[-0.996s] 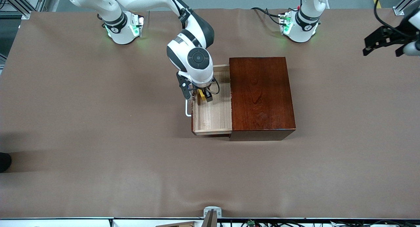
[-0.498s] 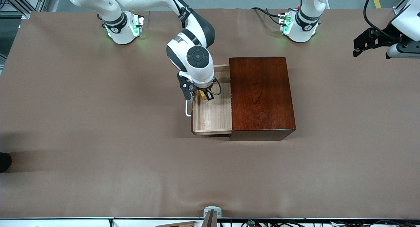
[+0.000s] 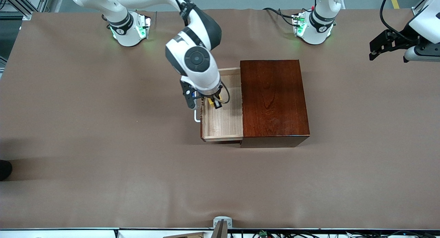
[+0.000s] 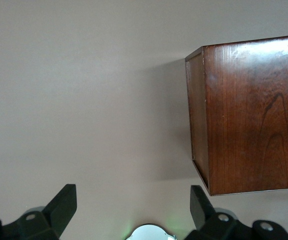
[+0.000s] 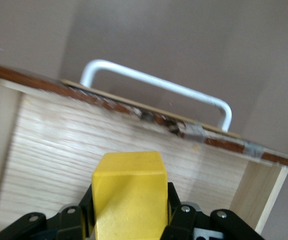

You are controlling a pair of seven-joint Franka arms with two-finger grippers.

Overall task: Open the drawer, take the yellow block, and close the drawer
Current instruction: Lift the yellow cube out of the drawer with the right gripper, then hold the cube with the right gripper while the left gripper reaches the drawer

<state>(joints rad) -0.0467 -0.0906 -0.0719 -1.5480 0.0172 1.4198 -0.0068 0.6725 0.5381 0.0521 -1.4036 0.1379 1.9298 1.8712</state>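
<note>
The dark reddish-brown wooden box (image 3: 273, 98) stands mid-table with its drawer (image 3: 223, 122) pulled open toward the right arm's end, pale wood inside, white handle (image 3: 196, 116) on its front. My right gripper (image 3: 210, 102) is shut on the yellow block (image 3: 210, 100) and holds it above the drawer's inside, near the drawer front. In the right wrist view the yellow block (image 5: 129, 192) fills the space between the fingers, with the handle (image 5: 159, 87) and the drawer floor (image 5: 58, 150) below. My left gripper (image 3: 388, 45) is open, raised over the table's edge at the left arm's end. The box (image 4: 249, 112) shows in the left wrist view.
The brown table cover (image 3: 103, 145) spreads wide around the box. The arm bases (image 3: 129, 30) stand along the back edge. A small mount (image 3: 221, 224) sits at the table's near edge.
My right gripper has risen with the yellow block and shifted a little toward the drawer's handle. The left arm swung slightly at the table's end, then held still.
</note>
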